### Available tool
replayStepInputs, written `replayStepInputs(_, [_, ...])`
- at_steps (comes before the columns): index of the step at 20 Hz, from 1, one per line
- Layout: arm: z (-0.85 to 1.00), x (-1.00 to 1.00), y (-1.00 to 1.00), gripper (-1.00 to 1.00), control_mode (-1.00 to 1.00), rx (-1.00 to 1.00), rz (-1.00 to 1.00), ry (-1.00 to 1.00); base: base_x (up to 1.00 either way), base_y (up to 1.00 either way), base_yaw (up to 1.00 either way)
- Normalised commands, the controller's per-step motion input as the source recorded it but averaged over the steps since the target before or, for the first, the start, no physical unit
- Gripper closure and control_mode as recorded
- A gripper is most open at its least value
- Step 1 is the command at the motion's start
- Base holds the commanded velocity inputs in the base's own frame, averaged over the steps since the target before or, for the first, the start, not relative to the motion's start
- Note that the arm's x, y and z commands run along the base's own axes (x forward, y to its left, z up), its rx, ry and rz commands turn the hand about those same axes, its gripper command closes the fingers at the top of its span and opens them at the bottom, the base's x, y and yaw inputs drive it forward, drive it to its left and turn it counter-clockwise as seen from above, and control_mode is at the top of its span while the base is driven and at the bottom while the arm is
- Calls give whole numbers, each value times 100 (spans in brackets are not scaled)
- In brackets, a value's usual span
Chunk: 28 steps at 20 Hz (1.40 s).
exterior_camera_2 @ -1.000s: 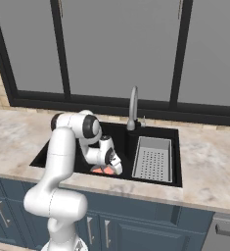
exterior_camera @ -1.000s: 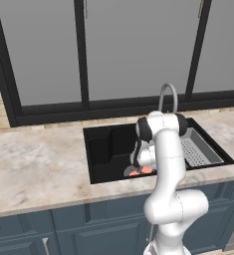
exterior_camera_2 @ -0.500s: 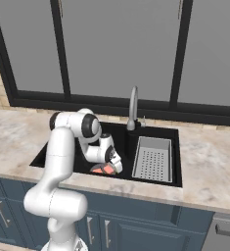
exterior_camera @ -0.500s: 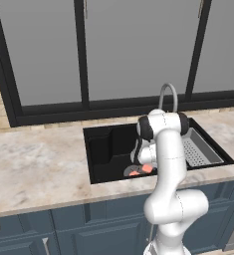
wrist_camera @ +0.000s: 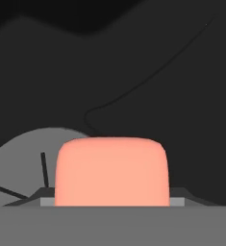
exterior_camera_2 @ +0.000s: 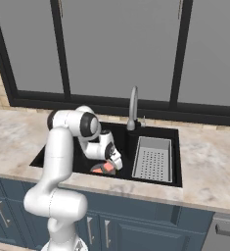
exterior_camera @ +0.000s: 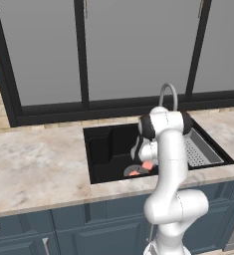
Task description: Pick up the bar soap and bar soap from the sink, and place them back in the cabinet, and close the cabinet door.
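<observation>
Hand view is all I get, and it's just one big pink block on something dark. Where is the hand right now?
Observer: The gripper is down inside the black sink, at a bar soap.
Operator: Is there only one soap?
Observer: No, a second bar soap lies close beside it on the sink floor.
Operator: What else is in there?
Observer: A grey draining tray sits in the sink's right side, with the faucet behind it.

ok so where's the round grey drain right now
The round grey drain lies on the floor of the black rectangular sink, just behind and left of the salmon bar soap in the hand view.
</observation>
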Motion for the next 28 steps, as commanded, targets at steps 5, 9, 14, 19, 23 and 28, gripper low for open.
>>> replayStepInputs(5, [42,0,1,100,-100,0,0,0,0,0,0])
replayStepInputs(9, [35,-4,5,100,-100,0,1,0,0,0,0])
replayStepInputs(14, [33,-18,9,100,-100,0,5,0,0,0,0])
replayStepInputs(19, [29,-16,20,100,-100,0,8,0,0,0,0])
replayStepInputs(23, [25,-23,21,100,-100,0,11,0,0,0,0])
replayStepInputs(28, [35,-24,22,100,-100,0,16,0,0,0,0])
